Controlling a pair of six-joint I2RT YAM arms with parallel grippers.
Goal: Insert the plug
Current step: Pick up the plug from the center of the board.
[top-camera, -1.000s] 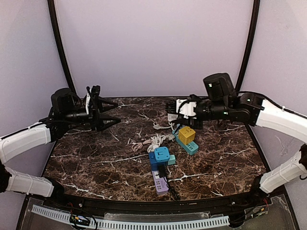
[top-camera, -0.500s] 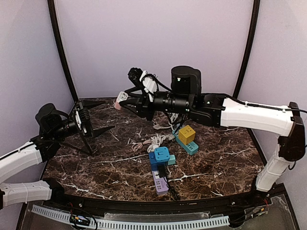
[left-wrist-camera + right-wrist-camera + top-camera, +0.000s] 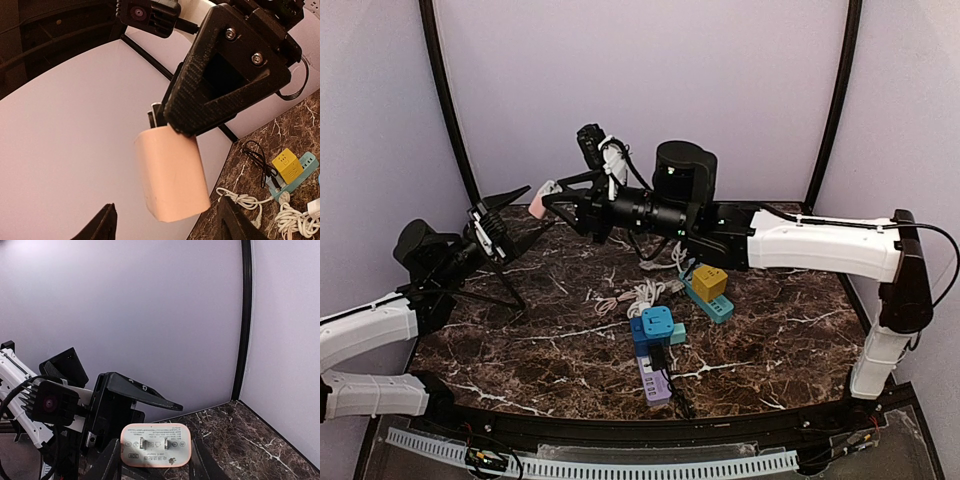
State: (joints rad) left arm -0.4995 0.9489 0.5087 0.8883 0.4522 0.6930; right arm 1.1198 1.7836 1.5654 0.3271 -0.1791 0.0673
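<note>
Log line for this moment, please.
right gripper: shut on pink rectangular plastic wall plug, held mid-air | left gripper: open, tips flanking plug, no contact | plug: not yet inserted

The right arm (image 3: 820, 240) reaches far over to the left side, stretched out long and held up in the air. The right gripper (image 3: 550, 196) squeezes a small pink plug (image 3: 536, 205) between its two fingers. The left arm (image 3: 370, 325) bends up and points at the right arm. The left gripper (image 3: 168, 222) has its fingers spread wide, one on each side of the plug, not touching it.
</note>
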